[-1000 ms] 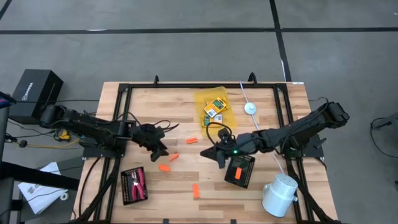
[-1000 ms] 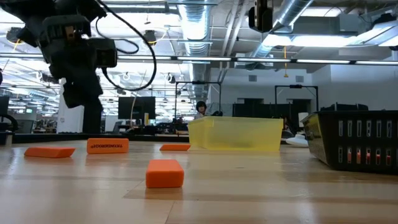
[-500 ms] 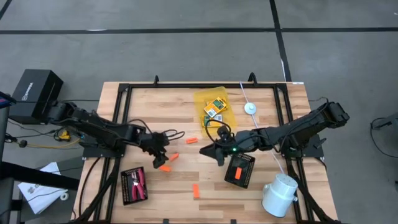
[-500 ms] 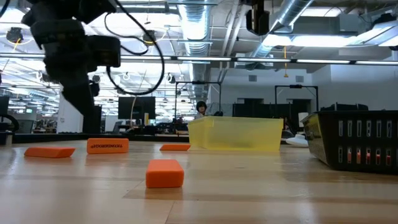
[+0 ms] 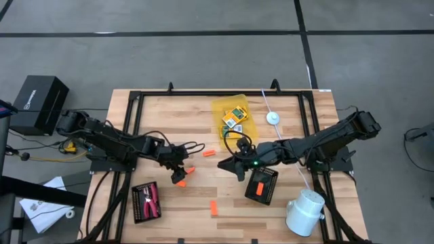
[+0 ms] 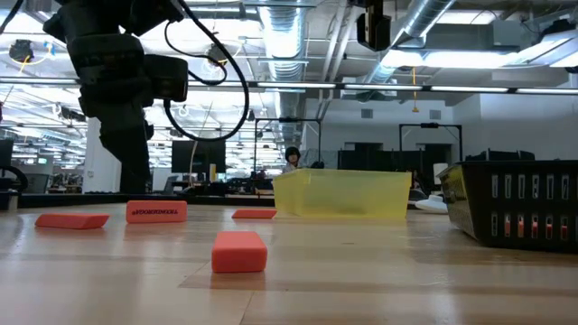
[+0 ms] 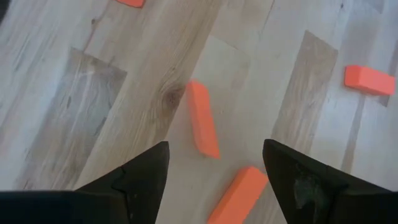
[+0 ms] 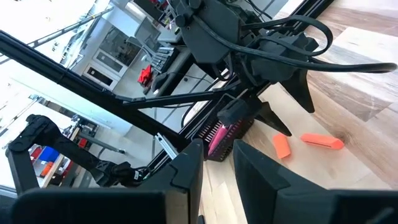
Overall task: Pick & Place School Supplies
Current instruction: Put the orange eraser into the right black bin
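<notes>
Several short orange sticks lie flat on the wooden table; two of them (image 5: 180, 181) (image 5: 188, 170) are right under my left gripper (image 5: 178, 173). In the left wrist view its open fingers stand over one stick (image 7: 203, 127) and the end of another (image 7: 239, 196), touching neither. My right gripper (image 5: 237, 167) hovers slightly open near the table's middle, beside a black ribbed tray (image 5: 261, 184). Yellow-and-green card boxes (image 5: 234, 116) lie in the translucent yellow tray (image 5: 220, 107). The red-handled tool (image 5: 153, 198) lies in the other black tray (image 5: 144, 202).
More orange sticks lie at the middle (image 5: 209, 153) and near the front edge (image 5: 213, 208). A white cylinder (image 5: 304, 211) stands at the near right corner and a small white disc (image 5: 272, 118) lies at the far right. Black frame rails run along the table's edges.
My left gripper has come down a little over the two orange sticks beside it. Its fingers have stayed open. The right arm and the sticks have kept still.
</notes>
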You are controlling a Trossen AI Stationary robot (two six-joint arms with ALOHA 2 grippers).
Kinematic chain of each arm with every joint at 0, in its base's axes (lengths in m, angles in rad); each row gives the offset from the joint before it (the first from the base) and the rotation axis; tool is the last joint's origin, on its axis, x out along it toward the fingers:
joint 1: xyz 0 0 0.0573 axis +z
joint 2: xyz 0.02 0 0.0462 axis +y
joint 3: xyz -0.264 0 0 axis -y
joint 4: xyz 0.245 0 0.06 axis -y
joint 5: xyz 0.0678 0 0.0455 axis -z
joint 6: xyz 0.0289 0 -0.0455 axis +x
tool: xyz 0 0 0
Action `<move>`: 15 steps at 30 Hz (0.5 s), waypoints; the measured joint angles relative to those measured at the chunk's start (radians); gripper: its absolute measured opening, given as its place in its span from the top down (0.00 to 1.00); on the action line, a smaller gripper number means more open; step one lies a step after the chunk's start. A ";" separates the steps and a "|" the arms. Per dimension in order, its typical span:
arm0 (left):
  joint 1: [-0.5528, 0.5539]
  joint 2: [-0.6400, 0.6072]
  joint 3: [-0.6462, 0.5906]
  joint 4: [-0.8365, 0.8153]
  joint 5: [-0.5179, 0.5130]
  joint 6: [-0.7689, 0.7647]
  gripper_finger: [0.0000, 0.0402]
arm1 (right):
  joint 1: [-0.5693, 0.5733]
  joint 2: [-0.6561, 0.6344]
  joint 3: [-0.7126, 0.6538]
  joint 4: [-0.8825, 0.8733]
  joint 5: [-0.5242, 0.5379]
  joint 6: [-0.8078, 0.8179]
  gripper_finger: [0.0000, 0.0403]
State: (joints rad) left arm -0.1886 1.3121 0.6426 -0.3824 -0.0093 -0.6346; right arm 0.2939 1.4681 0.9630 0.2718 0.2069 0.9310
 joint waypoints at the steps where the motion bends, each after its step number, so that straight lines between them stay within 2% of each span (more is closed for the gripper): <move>1: 0.000 0.000 0.000 0.000 0.000 -0.004 0.36 | 0.000 0.000 0.000 0.000 0.000 -0.005 0.80; 15: 0.000 0.000 0.000 -0.048 0.025 -0.081 0.37 | -0.024 0.000 0.000 0.002 -0.011 -0.101 0.80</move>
State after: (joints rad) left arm -0.1886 1.3117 0.6426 -0.4308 0.0154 -0.7153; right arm 0.2699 1.4681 0.9630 0.2741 0.1954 0.8299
